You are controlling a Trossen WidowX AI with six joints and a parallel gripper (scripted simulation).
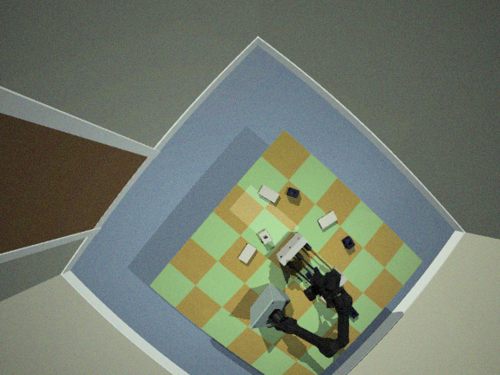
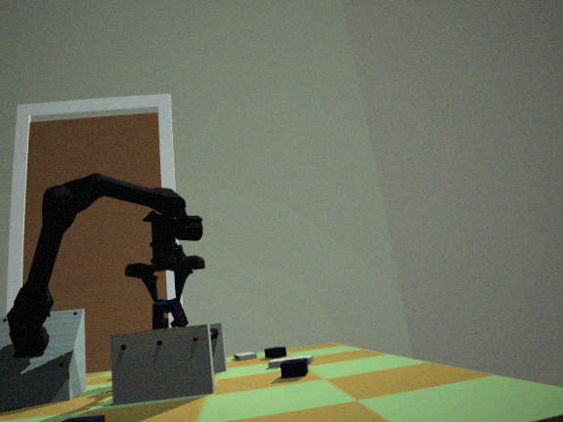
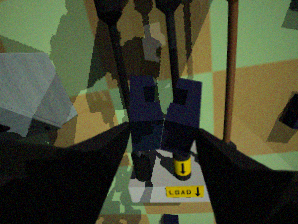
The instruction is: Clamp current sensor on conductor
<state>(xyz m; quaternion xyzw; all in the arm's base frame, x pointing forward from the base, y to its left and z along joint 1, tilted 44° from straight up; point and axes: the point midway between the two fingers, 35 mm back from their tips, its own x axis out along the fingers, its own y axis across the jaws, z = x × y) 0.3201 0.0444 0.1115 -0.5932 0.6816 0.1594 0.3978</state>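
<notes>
My gripper is shut on the dark blue split-core sensor. The sensor's two halves stand apart in a V, and it hangs above the conductors, in the exterior view above the white panel's top edge. The black LOAD conductor passes under the right half in the wrist view. Its yellow arrow band shows below the sensor, near the yellow LOAD label; both arrows point down in that view. The sensor's own arrow cannot be made out. The conductor does not look enclosed.
Another black conductor runs left of LOAD and a copper one right. A white panel holds their far ends. A grey sloped box stands beside the arm. White blocks and dark blocks lie around.
</notes>
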